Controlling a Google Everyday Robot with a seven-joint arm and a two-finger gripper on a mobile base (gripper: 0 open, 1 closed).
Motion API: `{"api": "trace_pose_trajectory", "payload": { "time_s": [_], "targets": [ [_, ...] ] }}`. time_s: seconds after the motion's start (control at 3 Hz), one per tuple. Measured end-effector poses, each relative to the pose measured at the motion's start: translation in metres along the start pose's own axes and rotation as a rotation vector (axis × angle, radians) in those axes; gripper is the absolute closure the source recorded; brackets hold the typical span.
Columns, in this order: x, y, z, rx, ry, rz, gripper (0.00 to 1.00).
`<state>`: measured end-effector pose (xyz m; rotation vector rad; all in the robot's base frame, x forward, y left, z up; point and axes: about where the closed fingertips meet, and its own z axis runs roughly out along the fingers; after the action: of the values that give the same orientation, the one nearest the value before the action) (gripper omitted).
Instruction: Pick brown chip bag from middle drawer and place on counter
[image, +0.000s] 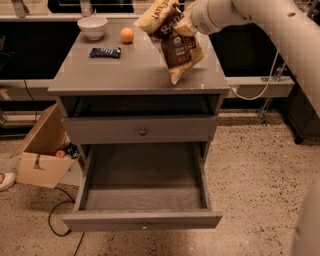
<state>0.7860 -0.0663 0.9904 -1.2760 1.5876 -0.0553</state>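
Observation:
The brown chip bag (172, 41), dark brown with cream-yellow ends, hangs tilted above the right half of the counter (125, 70); its lower end is just over the surface. My gripper (187, 22) is shut on the bag's upper right side, with the white arm reaching in from the right. The middle drawer (142, 197) is pulled fully out below and is empty inside.
A white bowl (92, 26), an orange (127, 34) and a dark blue candy bar (105, 52) lie on the counter's back left. A closed knobbed drawer front (142, 131) sits above the open one. A cardboard box (42, 152) and a cable are on the floor at left.

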Motion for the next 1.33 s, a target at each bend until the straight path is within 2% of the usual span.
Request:
{"api": "trace_pose_trajectory", "payload": {
  "time_s": [0.33,0.67,1.33],
  "targets": [
    [0.0136,-0.0206,0.0384,-0.001,0.046,0.060,1.00],
    [0.0097,-0.0291,0.0372,0.013,0.038,0.062,0.81],
    [0.0100,-0.0278,0.0381,0.011,0.039,0.062,0.35]
  ]
}}
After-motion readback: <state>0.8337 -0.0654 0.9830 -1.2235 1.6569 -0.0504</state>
